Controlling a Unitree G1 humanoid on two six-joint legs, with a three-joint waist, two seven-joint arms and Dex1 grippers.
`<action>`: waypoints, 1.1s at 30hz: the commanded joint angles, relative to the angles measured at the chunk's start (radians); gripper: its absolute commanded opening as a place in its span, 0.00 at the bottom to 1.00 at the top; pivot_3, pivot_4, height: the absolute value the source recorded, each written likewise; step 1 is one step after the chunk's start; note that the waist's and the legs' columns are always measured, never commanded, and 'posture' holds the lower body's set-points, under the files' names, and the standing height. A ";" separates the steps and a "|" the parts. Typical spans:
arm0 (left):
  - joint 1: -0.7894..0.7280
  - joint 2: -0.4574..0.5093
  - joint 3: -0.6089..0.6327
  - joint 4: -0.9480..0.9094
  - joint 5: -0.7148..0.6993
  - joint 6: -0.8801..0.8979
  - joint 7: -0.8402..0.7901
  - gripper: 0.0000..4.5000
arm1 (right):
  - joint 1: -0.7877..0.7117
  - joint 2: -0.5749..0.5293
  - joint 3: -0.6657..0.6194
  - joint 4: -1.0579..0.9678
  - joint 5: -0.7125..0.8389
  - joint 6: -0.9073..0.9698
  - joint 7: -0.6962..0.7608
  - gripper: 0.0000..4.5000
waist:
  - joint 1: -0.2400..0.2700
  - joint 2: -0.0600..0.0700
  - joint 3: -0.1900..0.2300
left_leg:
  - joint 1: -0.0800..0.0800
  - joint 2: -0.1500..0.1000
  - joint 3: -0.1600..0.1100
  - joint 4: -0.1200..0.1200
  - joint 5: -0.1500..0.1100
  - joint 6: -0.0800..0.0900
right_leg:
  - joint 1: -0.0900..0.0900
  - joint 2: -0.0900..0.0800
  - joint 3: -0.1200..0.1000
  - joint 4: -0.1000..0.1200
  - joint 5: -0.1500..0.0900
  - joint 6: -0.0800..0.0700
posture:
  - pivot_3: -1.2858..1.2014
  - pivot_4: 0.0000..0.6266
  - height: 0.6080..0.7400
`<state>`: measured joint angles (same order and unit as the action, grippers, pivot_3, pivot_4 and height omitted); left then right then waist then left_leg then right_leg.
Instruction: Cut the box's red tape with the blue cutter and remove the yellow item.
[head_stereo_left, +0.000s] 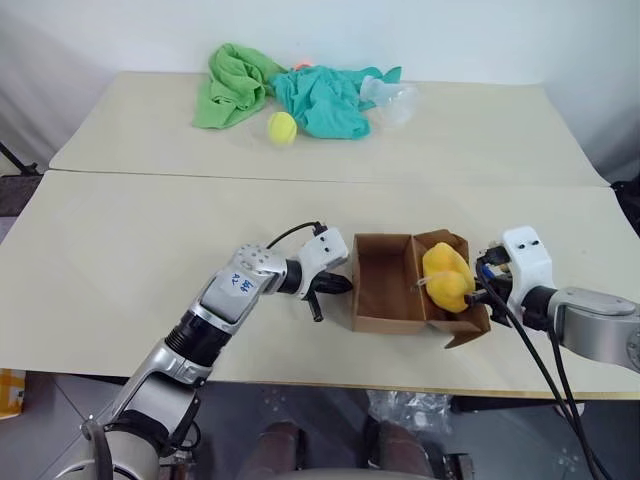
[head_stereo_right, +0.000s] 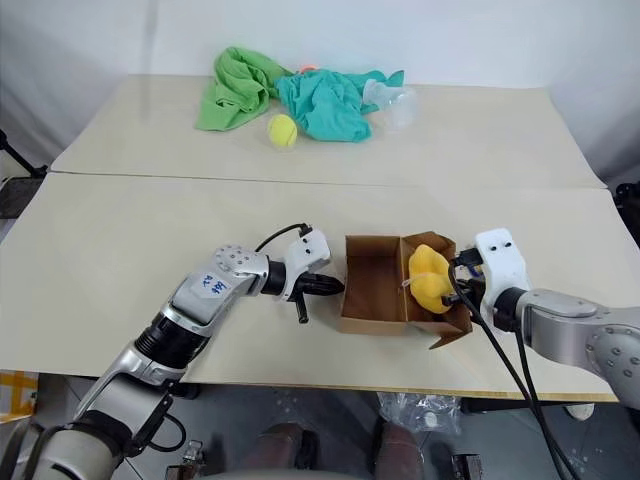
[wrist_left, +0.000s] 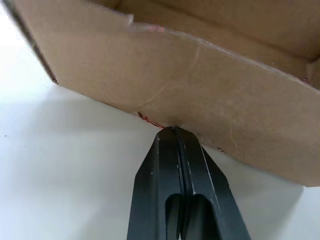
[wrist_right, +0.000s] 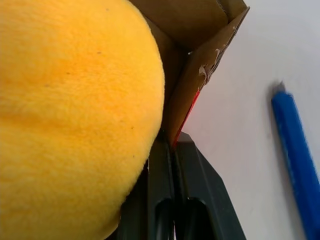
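One box lying opened, tape evidently cut; yellow item sitting inside, awaiting removal. Left gripper bracing the box, clenched empty; right gripper clenched beside the item.

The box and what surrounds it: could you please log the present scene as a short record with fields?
box: open, flaps up, on the near table
yellow item: inside the box's right part
left gripper: shut, tips at the box's left wall
right gripper: at the box's right flap, fingers nearly together
blue cutter: lying on the table
far table: green cloth, teal cloth, tennis ball
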<state>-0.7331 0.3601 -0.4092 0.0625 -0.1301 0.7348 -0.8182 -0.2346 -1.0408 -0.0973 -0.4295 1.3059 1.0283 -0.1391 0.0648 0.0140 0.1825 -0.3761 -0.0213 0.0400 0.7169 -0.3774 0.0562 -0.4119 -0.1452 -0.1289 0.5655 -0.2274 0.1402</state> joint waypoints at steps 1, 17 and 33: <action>-0.012 -0.016 0.022 0.004 0.007 -0.023 0.015 0.00 | -0.021 0.024 -0.015 -0.044 -0.035 0.011 0.055 0.21 | 0.001 0.000 0.000 | 0.000 0.000 0.000 0.000 0.000 0.000 | 0.000 0.000 0.000 0.000 0.000 0.000 | 0.52 0.24 1.00; -0.106 0.018 0.250 -0.014 -0.185 0.079 -0.085 0.00 | 0.006 -0.022 -0.101 -0.073 -0.255 0.042 0.259 1.00 | -0.011 0.000 0.000 | 0.000 0.000 0.000 0.000 0.000 0.000 | 0.000 0.000 0.000 0.000 0.000 0.001 | 0.52 0.24 1.00; -0.191 -0.167 0.136 -0.029 -0.200 -0.050 -0.074 0.00 | 0.060 -0.007 -0.197 -0.132 -0.391 -0.016 0.466 1.00 | -0.010 0.000 0.000 | 0.001 -0.001 0.000 -0.001 0.000 0.000 | 0.002 0.001 0.001 -0.001 0.001 0.002 | 0.52 0.24 1.00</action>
<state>-0.8988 0.2060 -0.2362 0.0259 -0.3626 0.7410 -0.8964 -0.1768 -1.0477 -0.2435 -0.5249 0.9316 1.0412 0.3027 0.0551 0.0141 0.1829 -0.3752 -0.0225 0.0408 0.7161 -0.3770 0.0557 -0.4104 -0.1438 -0.1279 0.5645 -0.2267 0.1417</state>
